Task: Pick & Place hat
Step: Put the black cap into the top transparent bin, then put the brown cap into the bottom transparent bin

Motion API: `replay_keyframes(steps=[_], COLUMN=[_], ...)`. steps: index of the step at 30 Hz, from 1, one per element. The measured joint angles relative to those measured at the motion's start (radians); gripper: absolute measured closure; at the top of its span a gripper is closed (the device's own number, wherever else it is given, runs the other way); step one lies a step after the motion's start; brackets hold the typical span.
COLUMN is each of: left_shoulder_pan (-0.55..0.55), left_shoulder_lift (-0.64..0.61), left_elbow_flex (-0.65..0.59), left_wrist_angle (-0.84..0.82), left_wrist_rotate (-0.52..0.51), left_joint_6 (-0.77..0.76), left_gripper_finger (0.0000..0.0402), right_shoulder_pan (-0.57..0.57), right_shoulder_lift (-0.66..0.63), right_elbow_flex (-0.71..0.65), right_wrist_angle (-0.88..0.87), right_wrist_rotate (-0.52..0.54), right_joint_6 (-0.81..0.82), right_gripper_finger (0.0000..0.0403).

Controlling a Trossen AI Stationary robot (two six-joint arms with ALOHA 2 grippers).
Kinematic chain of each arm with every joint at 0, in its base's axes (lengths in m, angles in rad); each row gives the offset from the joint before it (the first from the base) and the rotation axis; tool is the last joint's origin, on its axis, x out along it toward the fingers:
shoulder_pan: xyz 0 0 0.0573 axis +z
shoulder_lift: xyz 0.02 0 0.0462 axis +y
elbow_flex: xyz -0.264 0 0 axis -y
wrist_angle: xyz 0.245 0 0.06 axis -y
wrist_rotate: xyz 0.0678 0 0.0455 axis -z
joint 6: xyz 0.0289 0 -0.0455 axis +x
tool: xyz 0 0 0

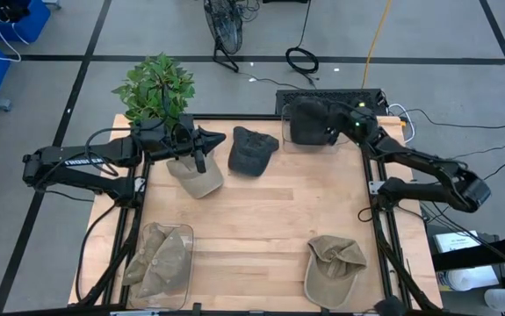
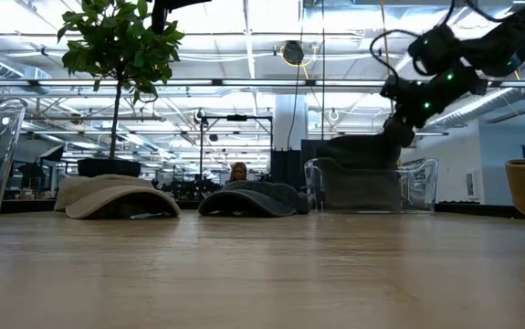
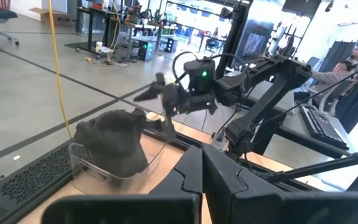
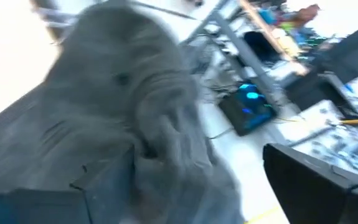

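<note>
1. Right, nearest the front edge, a tan hat [image 1: 334, 268] lies on the bare table [image 1: 270, 219], and another tan hat sits in a clear bin [image 1: 158, 256] at the front left corner.
2. At the back left, the left gripper [image 1: 201, 149] hangs over a third tan hat [image 1: 197, 178], fingers pressed together, holding nothing.
3. Beside it, a dark hat [image 1: 253, 151] waits on the wood.
4. At the far right corner, the black hat [image 1: 309, 120] sits in its clear bin [image 3: 79, 163].
5. The right gripper [image 1: 338, 123] is right at that hat, fingers [image 4: 319, 180] spread wide.
6. So this looks like the release step, hat dropped.
7. Next call: lift the right arm clear without snagging fabric, then go for the dark hat.
</note>
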Motion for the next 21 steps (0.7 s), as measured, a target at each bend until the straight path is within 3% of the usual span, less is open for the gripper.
replay_keyframes(steps=[7,12,18,21], left_shoulder_pan=[0.0,0.003,0.003,0.003], left_shoulder_lift=[0.0,0.0,0.0,0.0], left_elbow_flex=[0.0,0.0,0.0,0.0], left_wrist_angle=[-0.016,-0.031,-0.03,-0.03], left_wrist_rotate=[0.0,0.0,0.0,0.0], left_joint_6=[0.035,0.051,0.043,0.063], left_gripper_finger=[0.0396,0.0385,0.0359,0.0343], right_shoulder_pan=[0.0,0.011,0.053,0.12], right_shoulder_lift=[-0.134,-0.206,-0.267,-0.268], right_elbow_flex=[0.0,0.0,0.0,0.0], right_wrist_angle=[-0.007,-0.023,0.167,0.302], right_wrist_rotate=[0.029,0.006,-0.253,-0.359], right_joint_6=[0.083,0.365,0.984,1.084], right_gripper_finger=[0.0047,0.0046,0.0059,0.0082])
